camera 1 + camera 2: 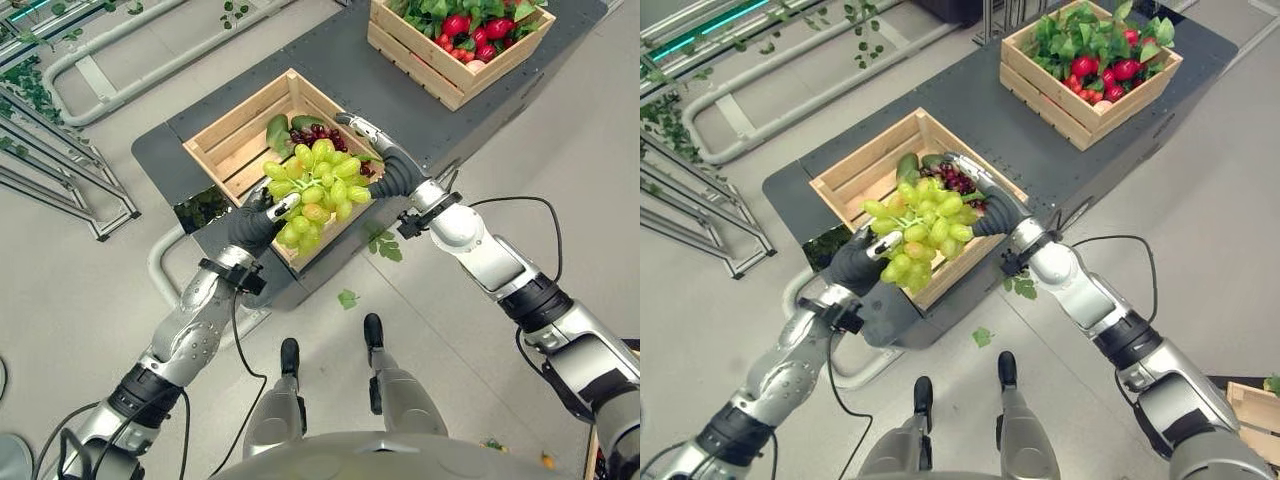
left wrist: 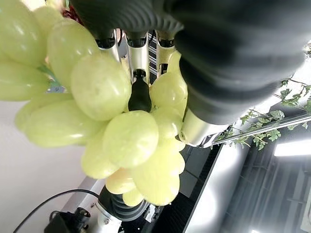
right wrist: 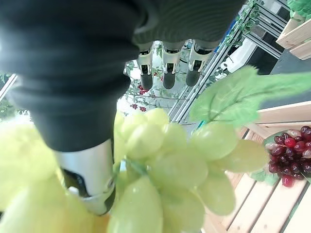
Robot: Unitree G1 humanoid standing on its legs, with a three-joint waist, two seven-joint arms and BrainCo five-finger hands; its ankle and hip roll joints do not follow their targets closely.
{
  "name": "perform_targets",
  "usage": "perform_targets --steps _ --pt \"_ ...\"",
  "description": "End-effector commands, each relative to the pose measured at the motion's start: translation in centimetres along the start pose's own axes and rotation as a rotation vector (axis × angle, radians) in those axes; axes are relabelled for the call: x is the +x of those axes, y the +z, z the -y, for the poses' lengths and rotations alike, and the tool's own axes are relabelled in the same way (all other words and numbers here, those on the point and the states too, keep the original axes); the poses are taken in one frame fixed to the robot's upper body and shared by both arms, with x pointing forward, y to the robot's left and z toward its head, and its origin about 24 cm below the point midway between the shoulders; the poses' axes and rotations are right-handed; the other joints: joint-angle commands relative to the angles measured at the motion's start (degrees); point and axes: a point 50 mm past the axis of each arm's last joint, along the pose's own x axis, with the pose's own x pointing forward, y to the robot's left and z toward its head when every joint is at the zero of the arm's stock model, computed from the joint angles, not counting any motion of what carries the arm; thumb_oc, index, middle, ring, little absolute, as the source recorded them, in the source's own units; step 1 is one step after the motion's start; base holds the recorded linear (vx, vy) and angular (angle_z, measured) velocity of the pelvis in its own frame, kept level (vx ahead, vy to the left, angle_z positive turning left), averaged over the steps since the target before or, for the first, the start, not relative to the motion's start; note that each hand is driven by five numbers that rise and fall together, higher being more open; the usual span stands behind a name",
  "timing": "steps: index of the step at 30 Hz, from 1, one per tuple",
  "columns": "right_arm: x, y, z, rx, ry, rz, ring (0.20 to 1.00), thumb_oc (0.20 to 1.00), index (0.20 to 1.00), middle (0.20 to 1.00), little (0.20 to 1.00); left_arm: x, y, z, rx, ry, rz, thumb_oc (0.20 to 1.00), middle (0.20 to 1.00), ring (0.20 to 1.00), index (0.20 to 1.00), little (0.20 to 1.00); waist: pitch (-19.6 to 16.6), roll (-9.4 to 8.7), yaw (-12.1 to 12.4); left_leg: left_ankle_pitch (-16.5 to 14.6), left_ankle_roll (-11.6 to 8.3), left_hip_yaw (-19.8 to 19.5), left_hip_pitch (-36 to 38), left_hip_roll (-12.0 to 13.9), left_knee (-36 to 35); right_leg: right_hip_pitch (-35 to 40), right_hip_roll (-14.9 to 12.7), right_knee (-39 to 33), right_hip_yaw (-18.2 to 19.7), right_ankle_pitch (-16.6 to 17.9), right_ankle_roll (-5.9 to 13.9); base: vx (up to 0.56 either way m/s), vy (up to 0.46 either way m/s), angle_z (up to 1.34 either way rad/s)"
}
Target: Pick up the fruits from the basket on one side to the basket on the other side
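A big bunch of green grapes hangs in the air just above the near corner of a wooden basket. The grapes are round, smooth and shiny, with a green leaf on top. Both robot hands are on the bunch. The left robot hand comes in from the near left, and its fingers curl into the grapes and grip them. The right robot hand comes in from the right. Its thumb presses into the bunch, and its fingers reach out fairly straight past the far side of the grapes.

The basket is a crate made of pale wooden slats. Down inside it, behind the green bunch, lies a bunch of small dark red grapes with a green leaf beside it. The basket sits on a flat dark grey worktop. Far to the right on the same worktop stands a second wooden basket, well apart from the first. It is full of red fruits and leafy greens.

Two loose green leaves lie on the pale floor near the worktop. Grey metal rails run along the far left.
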Motion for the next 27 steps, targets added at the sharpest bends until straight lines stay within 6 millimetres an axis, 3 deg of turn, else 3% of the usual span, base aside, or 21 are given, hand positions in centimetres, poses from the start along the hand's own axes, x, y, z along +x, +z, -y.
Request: perform_targets --steps 1,12,19,27 --pt "2.3 2.2 -0.3 -0.003 -0.015 0.106 1.0 1.0 1.0 1.0 1.0 2.0 1.2 2.9 0.041 -0.157 0.081 0.2 0.2 0.2 0.2 0.2 -3.5 -1.57 0.6 -3.7 2.77 -0.1 -0.1 -3.1 0.0 3.0 -1.9 0.2 -3.3 -7.5 6.2 0.0 0.0 0.0" --pt "2.2 1.5 -3.9 0.115 0.115 0.052 1.0 1.0 1.0 1.0 1.0 3.1 0.9 3.4 0.027 -0.146 0.103 0.2 0.2 0.2 0.2 0.2 -4.2 -1.85 0.6 -3.8 2.69 -0.1 0.3 -2.9 0.0 3.5 -1.7 0.2 -3.4 -8.0 6.08 0.0 0.0 0.0" --pt "2.0 1.8 -4.8 0.149 0.138 0.06 1.0 1.0 1.0 1.0 1.0 3.3 0.8 3.6 0.019 -0.14 0.112 0.2 0.2 0.2 0.2 0.2 -4.4 -1.86 0.6 -3.7 2.68 -0.2 0.3 -2.9 0.0 3.8 -1.7 0.2 -3.7 -8.1 6.01 0.0 0.0 0.0" --pt "2.9 2.1 -5.6 0.153 0.146 0.063 1.0 1.0 1.0 1.0 1.0 4.1 -0.8 4.2 -0.027 -0.149 0.061 0.2 0.2 0.2 0.2 0.2 -4.6 -2.02 0.8 -3.8 2.68 -0.4 0.3 -2.8 0.0 3.8 -1.8 0.2 -3.7 -8.1 6.03 0.0 0.0 0.0"
